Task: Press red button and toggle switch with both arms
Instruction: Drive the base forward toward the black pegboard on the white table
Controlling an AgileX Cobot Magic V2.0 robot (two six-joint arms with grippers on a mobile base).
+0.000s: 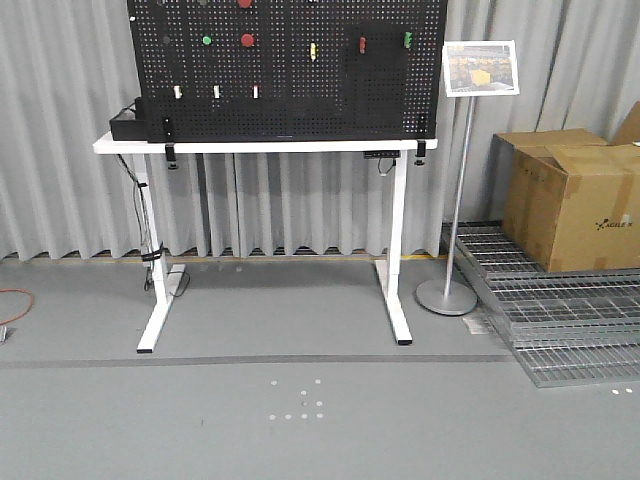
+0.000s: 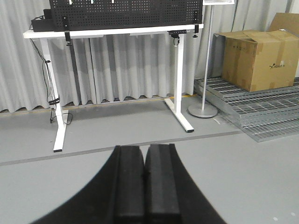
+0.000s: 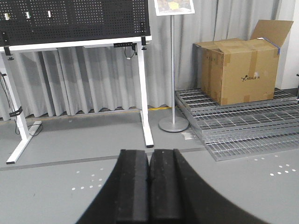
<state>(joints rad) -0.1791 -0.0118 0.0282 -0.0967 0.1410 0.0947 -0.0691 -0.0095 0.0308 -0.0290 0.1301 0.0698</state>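
Observation:
A black pegboard (image 1: pixel 290 90) stands on a white table (image 1: pixel 265 146), far ahead of me. A red round button (image 1: pixel 248 40) sits on it beside a green round button (image 1: pixel 207 40). A second red round button (image 1: pixel 245 3) is cut by the top edge, and I cannot tell which is larger. The black toggle switch is too small to make out. My left gripper (image 2: pixel 145 149) is shut and empty, low over the grey floor. My right gripper (image 3: pixel 150 152) is also shut and empty. Neither arm shows in the front view.
A sign stand (image 1: pixel 447 295) is right of the table. A cardboard box (image 1: pixel 570 200) sits on metal grates (image 1: pixel 560 320) at the right. A black box (image 1: pixel 128 122) sits on the table's left end and cables (image 1: pixel 150 255) hang by the left leg. Grey curtains are behind.

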